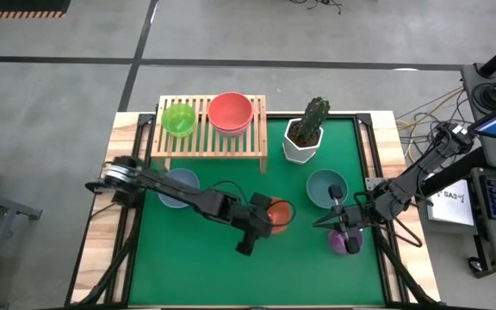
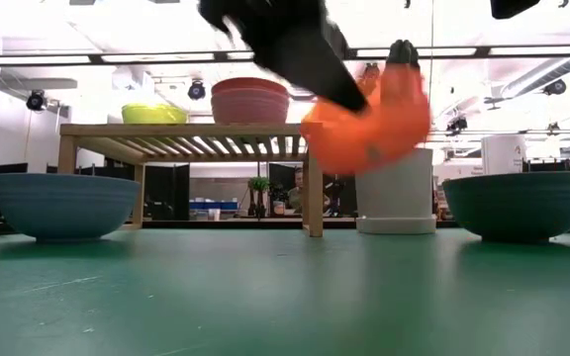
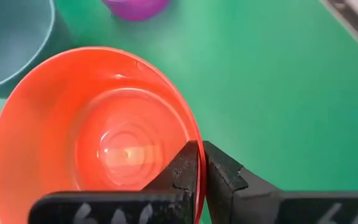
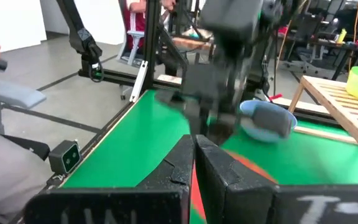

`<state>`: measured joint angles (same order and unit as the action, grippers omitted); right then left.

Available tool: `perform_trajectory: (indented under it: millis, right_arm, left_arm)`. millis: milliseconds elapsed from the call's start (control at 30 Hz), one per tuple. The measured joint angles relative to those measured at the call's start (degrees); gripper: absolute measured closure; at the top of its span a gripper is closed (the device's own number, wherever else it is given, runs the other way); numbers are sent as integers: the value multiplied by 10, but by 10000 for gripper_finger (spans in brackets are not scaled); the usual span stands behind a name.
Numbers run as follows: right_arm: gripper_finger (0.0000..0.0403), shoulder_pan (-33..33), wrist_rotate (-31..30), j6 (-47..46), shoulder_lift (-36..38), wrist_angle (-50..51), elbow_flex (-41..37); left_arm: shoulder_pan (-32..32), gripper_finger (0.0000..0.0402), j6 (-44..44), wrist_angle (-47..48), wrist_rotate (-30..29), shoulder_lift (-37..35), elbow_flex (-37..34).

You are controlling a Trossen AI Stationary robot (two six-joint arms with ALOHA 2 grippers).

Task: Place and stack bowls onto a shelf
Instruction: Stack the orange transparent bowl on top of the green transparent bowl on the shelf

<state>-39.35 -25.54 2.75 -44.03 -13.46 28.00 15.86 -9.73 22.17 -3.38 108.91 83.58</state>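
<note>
High view, table as a clock face with 12 at the far edge. Near the middle, just right of centre, the left gripper [image 1: 263,226] has its jaws pinched tight on the rim of the red-orange bowl [image 1: 280,213], 1 finger inside the wall and 1 outside; the low view shows this bowl lifted clear of the green mat [image 1: 308,267] and tilted. At about 5 o'clock the right gripper [image 1: 344,226] hangs over the purple bowl [image 1: 345,242] with its jaws drawn together; whether they hold anything cannot be told. The shelf [image 1: 209,138] lies toward 11 o'clock from the carried bowl, its long axis running 9 to 3, so the left arm is judged the nearer and the lift must go up and away over the front rail. Between, the blue-grey bowl [image 1: 177,187] sits at 9 o'clock and the teal bowl [image 1: 326,187] at 3, both off the direct line. On the shelf, the lime green bowl [image 1: 178,119] and the coral-red bowl [image 1: 231,110], nested on a pink bowl [image 1: 224,130], leave free slats. The cactus pot [image 1: 304,142] stands just right of the shelf end, the likeliest obstacle.
</note>
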Motion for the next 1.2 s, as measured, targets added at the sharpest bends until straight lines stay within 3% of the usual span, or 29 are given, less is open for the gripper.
perform_trajectory:
  millis: [133,300,467,600,800,1033,1200]
  right_arm:
    - [394,1,3,18,-6,-30,0]
    - [394,24,64,42,-29,-74,0]
    - [394,46,80,40,-52,-82,1]
    - [394,55,80,28,-63,-81,3]
    - [394,56,80,28,-63,-81,3]
    - [394,56,80,26,-64,-81,3]
    - [394,56,80,24,-64,-81,3]
  left_arm:
    - [7,401,21,76,-1,-74,-1]
    - [11,401,59,178,-26,-173,-1]
    - [7,401,128,321,-99,-264,-1]
    - [5,402,190,399,-111,-327,-1]
    - [-5,402,208,516,-201,-399,-1]
    - [-89,402,150,577,-296,-439,-1]
    - [-194,401,80,585,-274,-438,-1]
